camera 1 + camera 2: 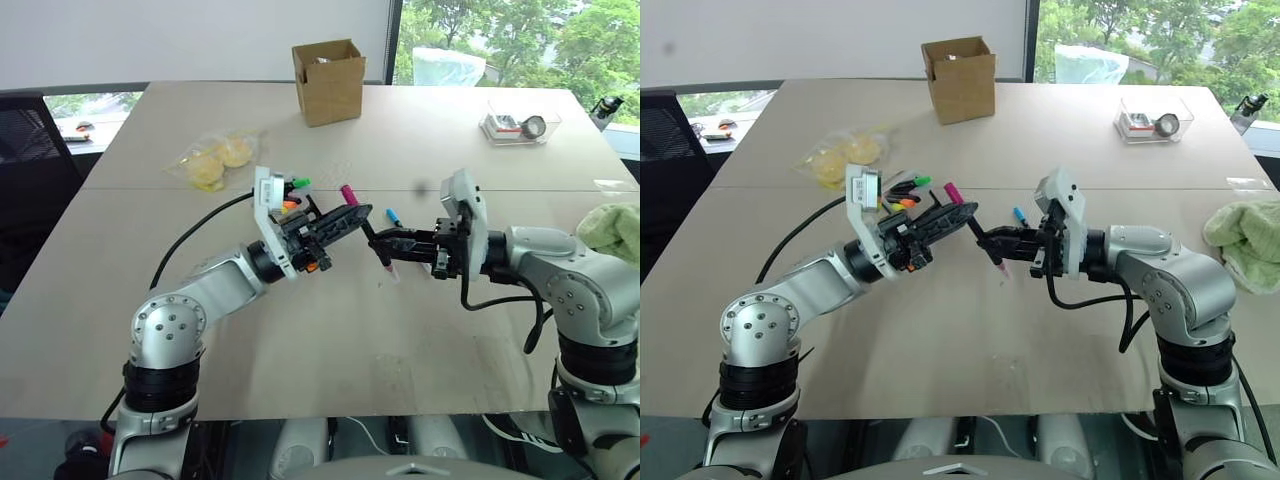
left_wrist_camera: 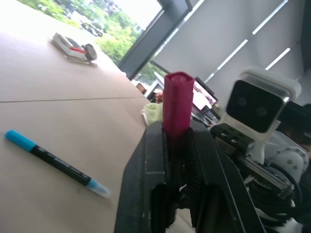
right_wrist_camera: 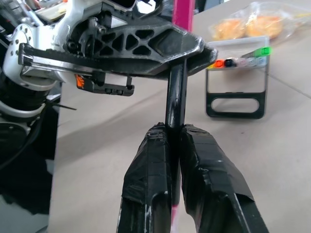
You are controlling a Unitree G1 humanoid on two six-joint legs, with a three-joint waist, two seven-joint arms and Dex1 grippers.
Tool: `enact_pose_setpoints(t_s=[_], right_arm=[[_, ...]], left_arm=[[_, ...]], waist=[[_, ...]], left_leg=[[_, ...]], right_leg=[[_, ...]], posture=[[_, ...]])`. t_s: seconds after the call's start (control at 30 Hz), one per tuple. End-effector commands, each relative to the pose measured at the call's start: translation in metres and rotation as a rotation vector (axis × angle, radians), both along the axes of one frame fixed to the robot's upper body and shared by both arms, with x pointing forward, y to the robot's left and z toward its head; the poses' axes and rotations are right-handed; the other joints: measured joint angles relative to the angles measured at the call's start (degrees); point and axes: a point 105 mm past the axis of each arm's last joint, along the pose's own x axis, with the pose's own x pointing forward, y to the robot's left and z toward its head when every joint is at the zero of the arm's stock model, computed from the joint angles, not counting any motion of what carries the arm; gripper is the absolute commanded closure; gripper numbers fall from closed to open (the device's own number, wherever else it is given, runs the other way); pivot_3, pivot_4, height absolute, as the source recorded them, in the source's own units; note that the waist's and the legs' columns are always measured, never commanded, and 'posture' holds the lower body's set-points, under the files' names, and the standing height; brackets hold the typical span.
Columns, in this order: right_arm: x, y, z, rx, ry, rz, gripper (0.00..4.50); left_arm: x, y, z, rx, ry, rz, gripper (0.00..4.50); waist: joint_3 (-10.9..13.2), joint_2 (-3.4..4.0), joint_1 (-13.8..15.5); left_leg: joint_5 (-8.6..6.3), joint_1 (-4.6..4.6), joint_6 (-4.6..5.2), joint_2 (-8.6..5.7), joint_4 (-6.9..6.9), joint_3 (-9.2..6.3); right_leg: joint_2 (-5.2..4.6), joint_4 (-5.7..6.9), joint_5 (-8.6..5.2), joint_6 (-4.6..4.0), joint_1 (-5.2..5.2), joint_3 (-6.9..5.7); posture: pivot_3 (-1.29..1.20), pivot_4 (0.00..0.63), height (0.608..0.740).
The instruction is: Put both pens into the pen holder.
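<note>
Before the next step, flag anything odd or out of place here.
One thing stands out: both hands are shut on the same pink pen above the table, the left hand near its magenta end, the right hand on its black barrel. The blue pen lies loose on the table.

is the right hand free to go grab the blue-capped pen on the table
Probably not yet: the right hand is shut on the pink pen, which the left hand also grips. The blue-capped pen lies unobstructed on the table.

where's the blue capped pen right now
The blue-capped pen lies flat on the table in the head view, just beyond the two pincers, which both grip the pink pen above the table's middle.
</note>
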Motion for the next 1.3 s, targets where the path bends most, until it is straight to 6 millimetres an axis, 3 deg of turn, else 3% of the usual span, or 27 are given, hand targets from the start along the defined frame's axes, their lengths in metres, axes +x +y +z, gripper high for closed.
enact_pose_setpoints(t_s=[0.03, 0.13, 0.27, 0.3, 0.33, 0.37, 0.5, 0.73, 1.17, 1.3], right_arm=[[-0.006, 0.010, 0.010, 0.041, -0.062, 0.048, 3.80], [-0.005, 0.005, 0.012, 0.064, -0.098, 0.035, 2.85], [0.019, -0.021, 0.013, 0.001, -0.226, -0.181, 1.11], [0.025, -0.027, 0.016, -0.004, -0.258, -0.240, 0.92], [0.027, -0.031, 0.019, -0.015, -0.289, -0.264, 0.28], [0.027, -0.034, 0.021, -0.038, -0.333, -0.276, 0.02], [0.016, -0.039, 0.022, -0.110, -0.441, -0.268, 0.02], [0.013, -0.037, 0.007, -0.159, -0.442, -0.289, 0.02], [0.008, -0.042, 0.000, -0.172, -0.416, -0.321, 0.02], [-0.008, -0.032, 0.008, -0.124, -0.438, -0.211, 0.02]], left_arm=[[-0.007, 0.001, 0.021, 0.007, -0.120, -0.004, 4.50], [-0.009, 0.013, 0.034, 0.155, -0.304, 0.068, 4.50], [-0.004, 0.036, 0.070, 0.309, -0.582, 0.262, 4.50], [-0.005, 0.039, 0.076, 0.352, -0.649, 0.286, 4.50], [-0.006, 0.040, 0.081, 0.395, -0.710, 0.303, 4.50], [-0.007, 0.039, 0.082, 0.454, -0.777, 0.305, 4.50], [0.000, 0.034, 0.066, 0.785, -1.046, 0.304, 4.50], [0.015, 0.029, 0.043, 0.925, -1.166, 0.311, 4.50], [0.040, 0.053, 0.021, 1.091, -1.144, 0.357, 4.50], [0.051, 0.066, 0.016, 1.151, -1.113, 0.415, 4.50]], waist=[[0.00, 0.00, 0.00], [0.03, -0.02, -0.04], [0.06, 0.00, 0.13], [0.06, 0.00, 0.12], [0.06, 0.00, 0.10], [0.06, 0.01, 0.10], [0.06, 0.02, 0.31], [0.07, 0.03, 0.12], [0.08, 0.03, 0.09], [0.08, 0.03, 0.13]], left_leg=[[0.00, 0.00, 0.00, 0.00, 0.00, 0.00], [0.00, -0.01, 0.01, 0.00, -0.01, 0.00], [0.00, -0.04, 0.00, 0.01, -0.06, 0.01], [0.00, -0.06, 0.00, 0.01, -0.06, 0.00], [0.00, -0.06, -0.01, 0.02, -0.06, 0.04], [0.01, -0.06, -0.02, -0.01, -0.06, 0.09], [0.11, -0.11, -0.19, -0.03, -0.15, 0.16], [0.08, -0.19, -0.14, 0.14, -0.28, 0.28], [-0.03, -0.21, 0.06, 0.17, -0.26, 0.28], [-0.04, -0.21, 0.06, 0.18, -0.26, 0.23]], right_leg=[[0.00, 0.00, 0.00, 0.00, 0.00, -0.01], [0.07, -0.01, -0.01, -0.01, -0.01, -0.02], [0.09, -0.10, -0.04, -0.05, -0.02, -0.05], [0.09, -0.14, -0.04, -0.05, -0.02, -0.07], [0.09, -0.17, -0.04, -0.05, -0.02, -0.03], [0.09, -0.20, -0.05, -0.06, -0.02, 0.00], [0.09, -0.41, -0.03, -0.02, -0.02, 0.02], [0.12, -0.72, 0.06, 0.14, -0.04, 0.06], [0.13, -0.71, 0.07, 0.16, -0.06, 0.04], [0.14, -0.69, 0.07, 0.16, -0.06, 0.00]], posture=[[0.00, 0.150, 0.740], [0.00, 0.150, 0.740], [0.00, 0.150, 0.740], [0.00, 0.150, 0.740], [0.00, 0.150, 0.740], [0.00, 0.150, 0.740], [0.00, 0.150, 0.740], [0.00, 0.150, 0.740], [0.00, 0.150, 0.740], [0.00, 0.150, 0.740]])
